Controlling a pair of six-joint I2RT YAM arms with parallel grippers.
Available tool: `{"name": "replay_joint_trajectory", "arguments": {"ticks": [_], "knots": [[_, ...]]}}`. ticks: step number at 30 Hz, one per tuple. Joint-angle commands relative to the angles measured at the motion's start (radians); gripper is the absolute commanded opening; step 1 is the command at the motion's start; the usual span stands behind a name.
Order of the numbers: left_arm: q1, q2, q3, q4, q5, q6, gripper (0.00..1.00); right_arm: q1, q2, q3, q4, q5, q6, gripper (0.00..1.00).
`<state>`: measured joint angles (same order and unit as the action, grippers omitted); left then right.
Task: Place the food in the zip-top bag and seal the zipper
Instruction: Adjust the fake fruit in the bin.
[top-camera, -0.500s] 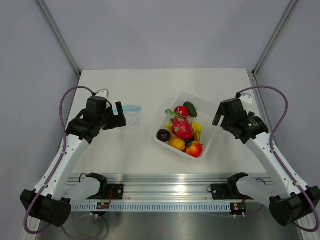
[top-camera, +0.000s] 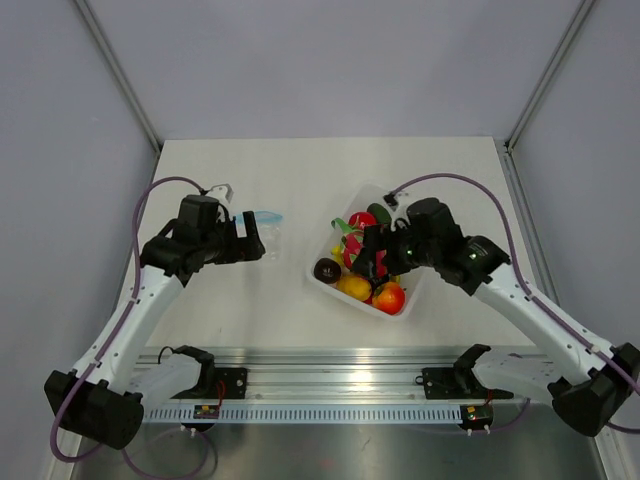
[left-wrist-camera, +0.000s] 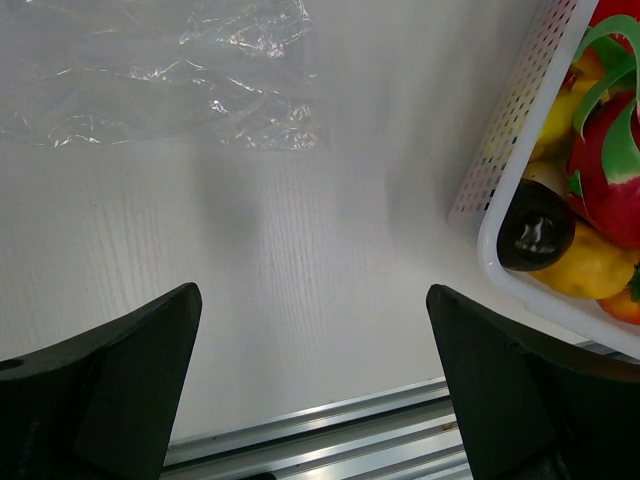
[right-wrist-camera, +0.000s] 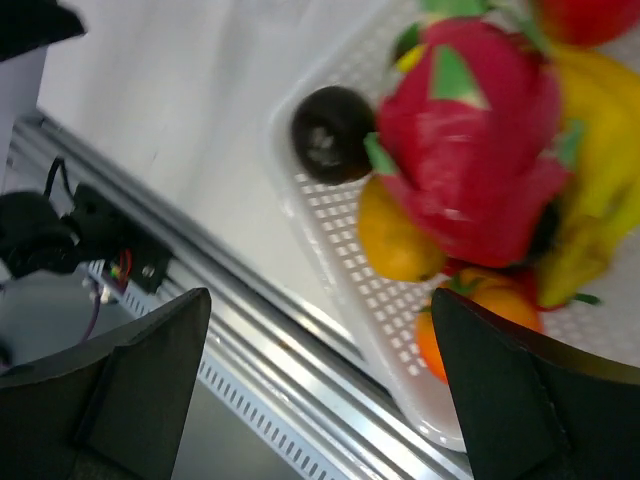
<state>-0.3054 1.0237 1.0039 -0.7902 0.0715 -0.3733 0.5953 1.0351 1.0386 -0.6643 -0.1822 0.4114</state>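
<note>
my right end effector (top-camera: 372, 258) hangs released and empty, jaws wide, just above the food (right-wrist-camera: 465, 140) heaped in the white tray (left-wrist-camera: 500, 150) on the right half of the bench (top-camera: 270, 310). my left end effector (top-camera: 250, 238) is likewise spread wide with nothing in it, high over the bench by the zip-top bag (left-wrist-camera: 170, 75). the bag lies flat left of the tray, its light blue zipper (top-camera: 262, 214) along the far edge.
</note>
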Motion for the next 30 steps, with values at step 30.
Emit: {"name": "replay_joint_trajectory", "arguments": {"ticks": [30], "knots": [[-0.003, 0.007, -0.002, 0.022, 0.034, 0.036, 0.99, 0.074, 0.411, 0.218, -0.075, 0.678, 0.141, 0.99]]}}
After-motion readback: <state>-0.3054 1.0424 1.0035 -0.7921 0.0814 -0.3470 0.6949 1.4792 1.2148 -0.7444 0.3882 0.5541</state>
